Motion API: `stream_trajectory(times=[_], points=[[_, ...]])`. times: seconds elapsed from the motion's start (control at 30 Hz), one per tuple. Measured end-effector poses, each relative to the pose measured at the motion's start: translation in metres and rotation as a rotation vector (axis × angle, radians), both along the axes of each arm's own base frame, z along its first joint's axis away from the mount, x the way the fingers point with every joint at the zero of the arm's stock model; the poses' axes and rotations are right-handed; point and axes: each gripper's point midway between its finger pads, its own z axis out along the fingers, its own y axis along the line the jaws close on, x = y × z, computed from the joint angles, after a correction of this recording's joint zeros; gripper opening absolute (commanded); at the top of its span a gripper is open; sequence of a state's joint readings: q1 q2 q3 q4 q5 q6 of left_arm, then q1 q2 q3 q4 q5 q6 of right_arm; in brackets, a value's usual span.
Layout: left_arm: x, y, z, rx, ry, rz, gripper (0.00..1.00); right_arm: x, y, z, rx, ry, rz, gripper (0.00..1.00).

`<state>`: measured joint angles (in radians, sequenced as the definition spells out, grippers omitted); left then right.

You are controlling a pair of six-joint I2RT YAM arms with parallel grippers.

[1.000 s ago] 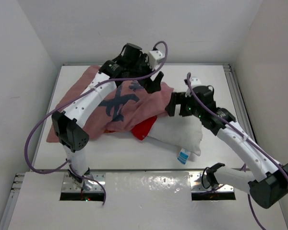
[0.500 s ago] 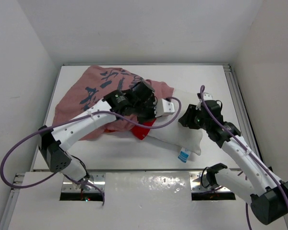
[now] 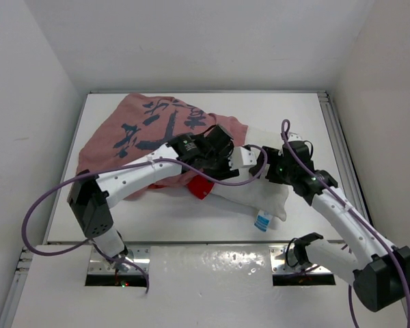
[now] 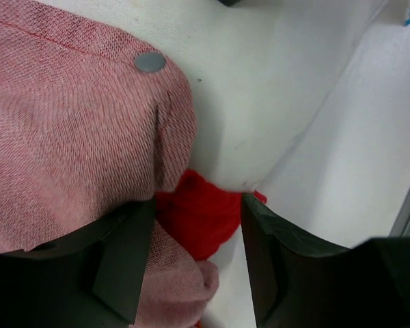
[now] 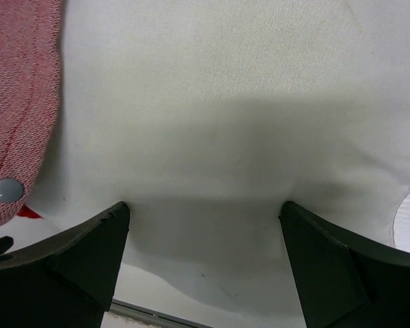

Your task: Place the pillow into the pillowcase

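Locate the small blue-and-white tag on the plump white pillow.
In the top view, the small blue-and-white tag sticks out from the near edge of the plump white fabric pillow, right of centre, on the side facing the arm bases.

Top view overhead, facing down; wrist views close, sharing pillow (image 5: pixel 225 102) edge

The picture's lower edge cut off the finger bases of the left gripper (image 4: pixel 197 201) and the right gripper (image 5: pixel 203 205). Ahead of the left gripper, the pillow (image 4: pixel 260 82) ran out of sight under the pillowcase (image 4: pixel 68 137). The tag (image 3: pixel 262 221) print was too small to read.
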<state>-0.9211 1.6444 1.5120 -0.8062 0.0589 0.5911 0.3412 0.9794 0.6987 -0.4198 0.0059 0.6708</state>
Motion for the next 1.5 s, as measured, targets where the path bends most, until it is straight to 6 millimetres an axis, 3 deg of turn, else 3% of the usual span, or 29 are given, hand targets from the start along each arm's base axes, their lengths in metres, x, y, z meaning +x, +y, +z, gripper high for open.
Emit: stream_trajectory(times=[0.3, 0.33, 0.37, 0.4, 0.43, 0.5, 0.53, 0.6, 0.7, 0.8, 0.87, 0.93, 1.03, 1.07, 1.17, 1.23, 1.33, 1.5], points=[[0.020, -0.007, -0.015, -0.002, -0.009, 0.021, 0.53, 0.014, -0.002, -0.015, -0.025, 0.042, -0.021, 0.90], [0.023, -0.008, -0.017, -0.003, -0.011, 0.023, 0.50, 0.016, -0.003, -0.016, -0.026, 0.047, -0.023, 0.89], [0.025, -0.010, -0.020, -0.004, -0.010, 0.025, 0.37, 0.017, -0.002, -0.018, -0.028, 0.054, -0.023, 0.85], [0.027, -0.011, -0.023, -0.003, -0.009, 0.032, 0.28, 0.018, -0.001, -0.020, -0.026, 0.059, -0.022, 0.79], [0.030, -0.012, -0.025, -0.004, -0.011, 0.036, 0.18, 0.019, 0.001, -0.023, -0.021, 0.068, -0.016, 0.63], [0.035, -0.012, -0.030, -0.012, -0.005, 0.053, 0.00, 0.019, 0.006, -0.027, 0.004, 0.076, -0.001, 0.40], [0.036, -0.011, -0.033, -0.017, 0.004, 0.064, 0.00, 0.019, 0.009, -0.029, 0.020, 0.077, 0.008, 0.16], [0.037, -0.013, -0.037, -0.029, 0.027, 0.070, 0.00, 0.018, 0.020, -0.032, 0.075, 0.078, 0.034, 0.00], [0.032, -0.016, -0.040, -0.029, 0.084, 0.071, 0.00, 0.013, 0.033, -0.036, 0.118, 0.075, 0.071, 0.00], [0.031, -0.024, -0.017, -0.041, 0.121, 0.070, 0.00, 0.012, 0.041, -0.028, 0.140, 0.047, 0.095, 0.00], [0.034, -0.033, 0.018, -0.078, 0.107, 0.057, 0.00, 0.017, 0.045, -0.013, 0.160, 0.006, 0.101, 0.00], [0.036, -0.043, 0.058, -0.144, 0.068, 0.041, 0.00, 0.029, 0.049, 0.016, 0.179, -0.050, 0.101, 0.00], [0.029, -0.060, 0.120, -0.275, 0.005, -0.002, 0.00, 0.051, 0.058, 0.080, 0.212, -0.165, 0.109, 0.00], [0.024, -0.064, 0.140, -0.322, -0.011, -0.016, 0.00, 0.062, 0.061, 0.113, 0.226, -0.228, 0.105, 0.00], [0.010, -0.075, 0.186, -0.443, -0.030, -0.051, 0.00, 0.080, 0.063, 0.189, 0.267, -0.389, 0.094, 0.00], [0.006, -0.079, 0.213, -0.523, -0.038, -0.061, 0.00, 0.083, 0.060, 0.225, 0.280, -0.467, 0.076, 0.00], [-0.002, -0.083, 0.247, -0.632, -0.026, -0.065, 0.00, 0.085, 0.057, 0.256, 0.284, -0.532, 0.049, 0.00], [-0.002, -0.086, 0.268, -0.734, 0.034, -0.038, 0.00, 0.085, 0.049, 0.279, 0.256, -0.584, -0.005, 0.00]])
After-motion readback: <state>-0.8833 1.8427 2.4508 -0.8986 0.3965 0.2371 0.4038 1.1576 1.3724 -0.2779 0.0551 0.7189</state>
